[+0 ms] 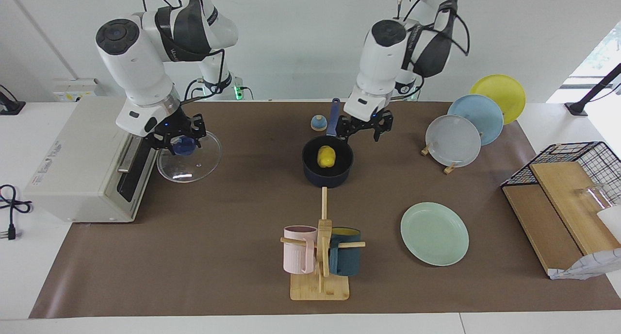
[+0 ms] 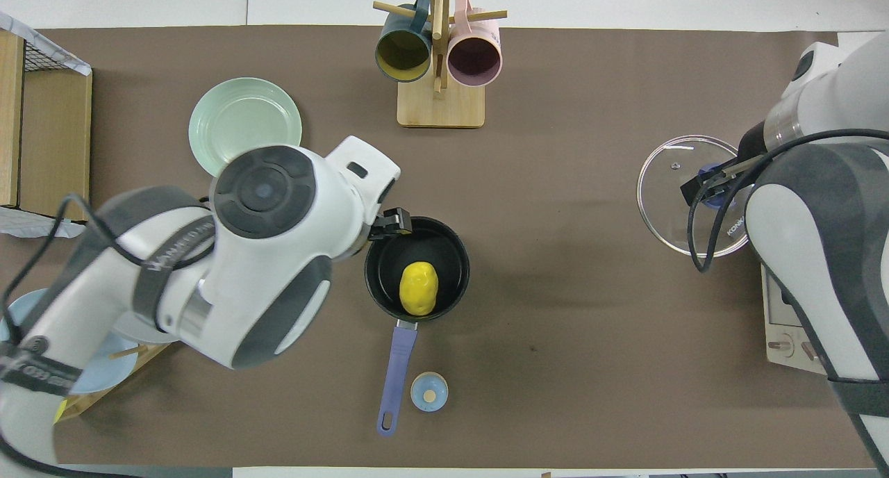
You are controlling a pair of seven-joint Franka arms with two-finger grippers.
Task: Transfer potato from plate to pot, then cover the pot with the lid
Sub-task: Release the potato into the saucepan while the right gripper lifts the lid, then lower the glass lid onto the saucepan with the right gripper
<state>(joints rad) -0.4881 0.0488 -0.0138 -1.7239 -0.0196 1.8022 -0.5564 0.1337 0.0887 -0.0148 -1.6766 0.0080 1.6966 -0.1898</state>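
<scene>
The right gripper (image 1: pixel 175 141) is closed on the blue knob of the lid (image 1: pixel 190 157), which hangs a little tilted well above the table, beside the oven (image 1: pixel 80 160). The potato (image 1: pixel 326 156) lies inside the pot (image 1: pixel 327 166), and the plate (image 1: pixel 434 233) has nothing on it, so I judge the covering step is now in hand. To do it well, the lid should travel level to the pot, be centred over the rim, then go down slowly before the release. The left gripper (image 1: pixel 364 125) is open and holds nothing; it hangs above the table beside the pot, toward the left arm's end. The right arm bends down steeply over the lid, wrist pointing to the table.
</scene>
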